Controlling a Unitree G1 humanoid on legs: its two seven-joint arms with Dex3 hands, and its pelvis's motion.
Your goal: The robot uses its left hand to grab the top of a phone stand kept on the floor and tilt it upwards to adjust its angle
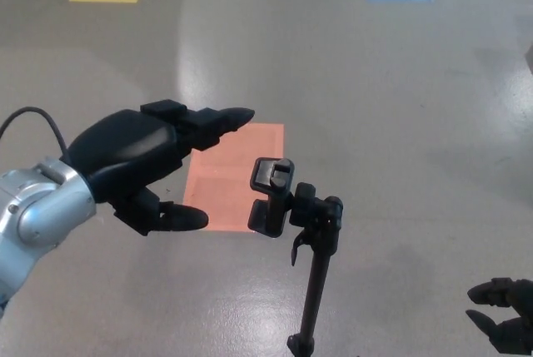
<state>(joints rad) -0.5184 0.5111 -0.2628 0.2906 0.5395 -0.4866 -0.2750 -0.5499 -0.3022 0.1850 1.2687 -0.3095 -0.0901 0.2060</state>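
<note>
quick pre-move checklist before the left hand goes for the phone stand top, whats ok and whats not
1. Left hand open, holding nothing: ok, thumb and fingers are apart.
2. Left hand touching the phone stand's clamp: not ok, it sits up and to the picture's left of the clamp with a gap between.
3. Phone stand upright on its pole: ok.
4. Clamp empty, no phone in it: ok.
5. Right hand away from the stand: ok, low at the picture's right edge.
6. Stand's base steady on the floor: cannot tell, the base is cut off at the bottom.
</note>
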